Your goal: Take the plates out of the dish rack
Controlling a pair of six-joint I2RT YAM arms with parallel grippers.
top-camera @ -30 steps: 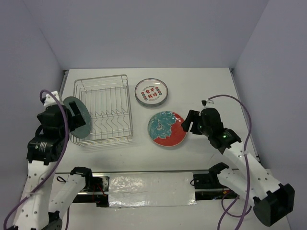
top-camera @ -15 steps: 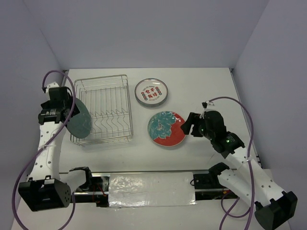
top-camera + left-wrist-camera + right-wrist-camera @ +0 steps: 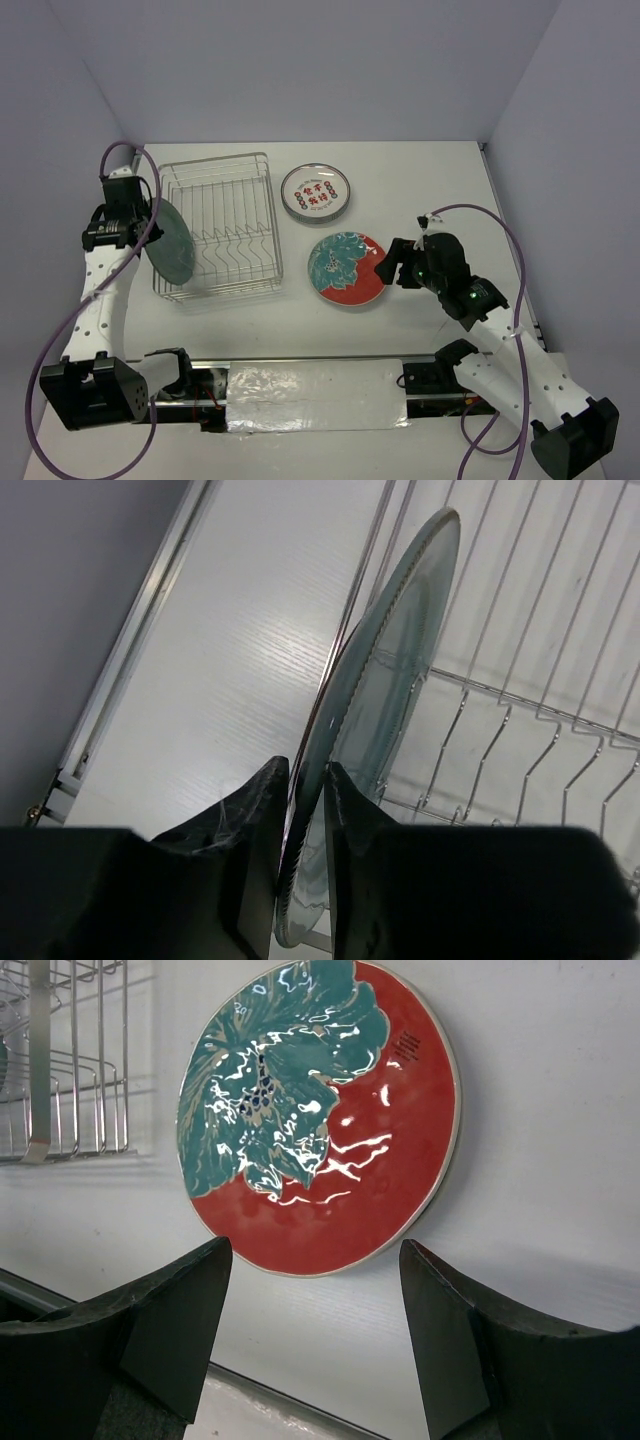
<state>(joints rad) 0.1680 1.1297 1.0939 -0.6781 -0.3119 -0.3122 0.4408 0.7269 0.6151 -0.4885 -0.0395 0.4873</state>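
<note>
Teal plate (image 3: 390, 680): likely stiff, slick, breakable; hold by rim, as L gripper (image 3: 304, 780) pinches it now; R gripper (image 3: 312, 1256) jaws wide, empty.

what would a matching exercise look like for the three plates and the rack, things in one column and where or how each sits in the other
Things
1. dark teal plate
2. floral plate
3. white plate with red characters
4. dish rack

Places or states
a. flat on the table, just ahead of the open right hand
b. flat on the table, the plate farthest from the arm bases
c. on edge, pinched in the left hand
d. silver wire, standing left of the two flat plates

Pairs: 1-c, 2-a, 3-b, 4-d
</note>
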